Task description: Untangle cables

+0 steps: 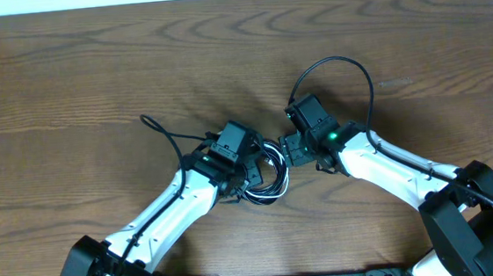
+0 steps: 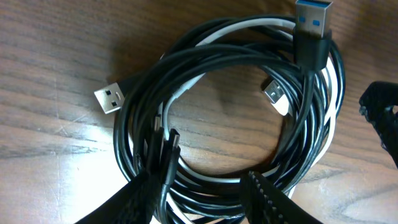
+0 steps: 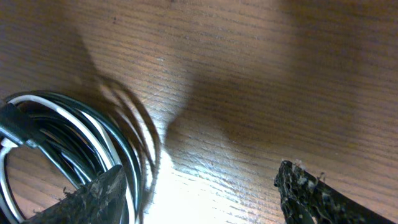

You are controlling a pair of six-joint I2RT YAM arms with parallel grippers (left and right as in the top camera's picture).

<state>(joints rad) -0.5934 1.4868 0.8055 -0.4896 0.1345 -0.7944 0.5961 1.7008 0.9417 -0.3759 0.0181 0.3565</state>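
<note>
The thin black and white cables (image 1: 272, 184) lie in one round coil on the brown wooden bench (image 1: 91, 62), right in the middle between the two arms. No cord has been pulled out of the coil, so I think the job is at its start: picking where to grab.

Both arms reach in from the near corners and bend down over the coil. The left gripper (image 2: 205, 180) hangs low over the near side of the coil. Its fingers (image 2: 149, 193) are spread apart with the black strands running between them, and they do not look squeezed. The right gripper (image 3: 200, 171) is just beside the coil's other side. Its fingers (image 3: 311, 193) are wide apart and hold nothing, with bare wood under them.

In the left wrist view, loose ends stick out: a silver flat plug (image 2: 109, 98) on the left, a plug with a blue inside (image 2: 311, 18) at the top, and a small silver plug (image 2: 273, 93) inside the ring.

Next, I think one gripper should pinch the bundle to hold it down, while the other takes one plug end and draws it out slowly so the loops do not tighten.
</note>
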